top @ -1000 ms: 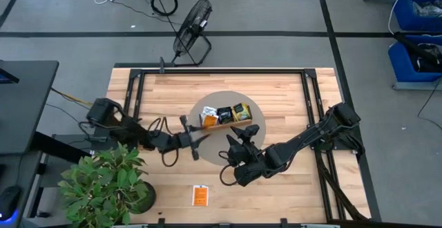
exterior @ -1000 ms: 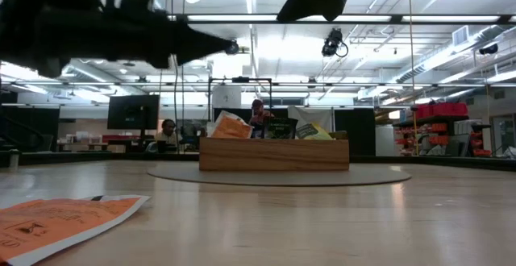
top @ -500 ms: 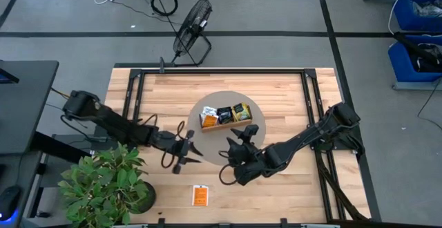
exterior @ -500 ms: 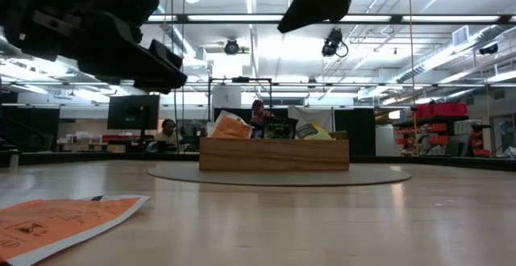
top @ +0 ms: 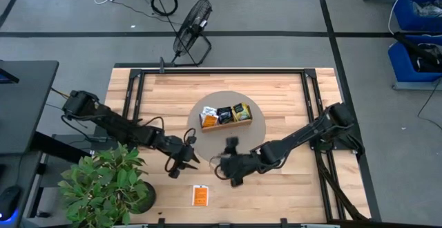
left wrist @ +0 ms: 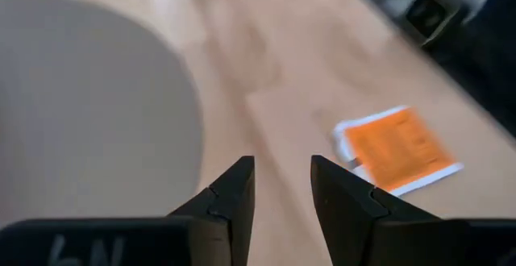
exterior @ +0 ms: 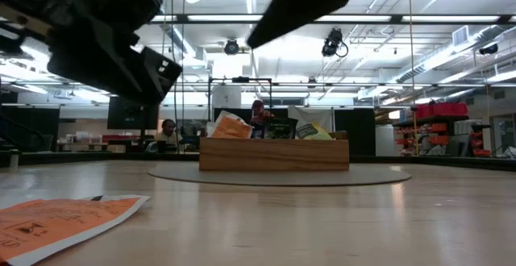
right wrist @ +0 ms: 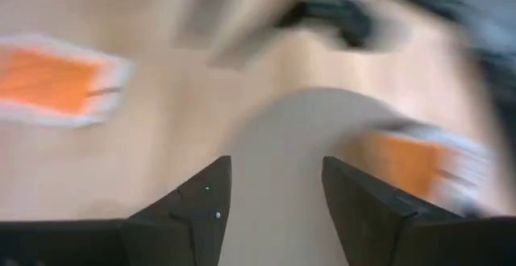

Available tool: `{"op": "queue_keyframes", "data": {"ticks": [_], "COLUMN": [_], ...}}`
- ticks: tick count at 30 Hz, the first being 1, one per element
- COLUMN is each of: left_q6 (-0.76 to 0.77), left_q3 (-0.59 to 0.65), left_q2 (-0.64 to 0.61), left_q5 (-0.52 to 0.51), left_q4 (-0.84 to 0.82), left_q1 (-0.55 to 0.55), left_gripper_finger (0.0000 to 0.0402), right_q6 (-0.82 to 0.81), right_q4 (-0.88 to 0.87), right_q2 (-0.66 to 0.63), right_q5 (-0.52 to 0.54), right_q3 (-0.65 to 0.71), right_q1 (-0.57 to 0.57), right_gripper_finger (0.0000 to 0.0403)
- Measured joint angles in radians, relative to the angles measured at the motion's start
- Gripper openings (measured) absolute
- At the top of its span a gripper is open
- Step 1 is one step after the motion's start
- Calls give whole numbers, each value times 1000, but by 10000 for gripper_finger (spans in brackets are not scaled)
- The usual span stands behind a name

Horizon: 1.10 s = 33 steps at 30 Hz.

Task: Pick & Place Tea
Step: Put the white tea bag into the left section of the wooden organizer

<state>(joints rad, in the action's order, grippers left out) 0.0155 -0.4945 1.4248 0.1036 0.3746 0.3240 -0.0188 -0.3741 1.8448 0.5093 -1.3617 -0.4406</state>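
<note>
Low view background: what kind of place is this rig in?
Likely an open lab or workshop: long ceiling light strips, a monitor on a desk, red storage bins on racks; the high view shows blue bins on grey floor.

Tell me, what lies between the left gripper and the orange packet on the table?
Only bare wood, in the high view: left gripper, orange packet.

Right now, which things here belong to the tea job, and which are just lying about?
Part of the job:
- flat orange tea packet lying loose on the table
- packets standing in the wooden tray
- left gripper, empty
- right gripper, empty

Just lying about:
- leafy green potted plant
- black floor fan
</note>
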Motion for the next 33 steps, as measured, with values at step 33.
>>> {"op": "queue_keyframes", "data": {"ticks": [33], "left_q6": [-107], "left_q3": [-160], "left_q2": [179], "left_q5": [9], "left_q4": [-104], "left_q1": [105], "left_gripper_finger": [127], "right_q6": [-66], "right_q4": [-165], "right_q2": [112], "right_q5": [-184], "right_q3": [1], "right_q1": [-14], "right_gripper_finger": [203]}}
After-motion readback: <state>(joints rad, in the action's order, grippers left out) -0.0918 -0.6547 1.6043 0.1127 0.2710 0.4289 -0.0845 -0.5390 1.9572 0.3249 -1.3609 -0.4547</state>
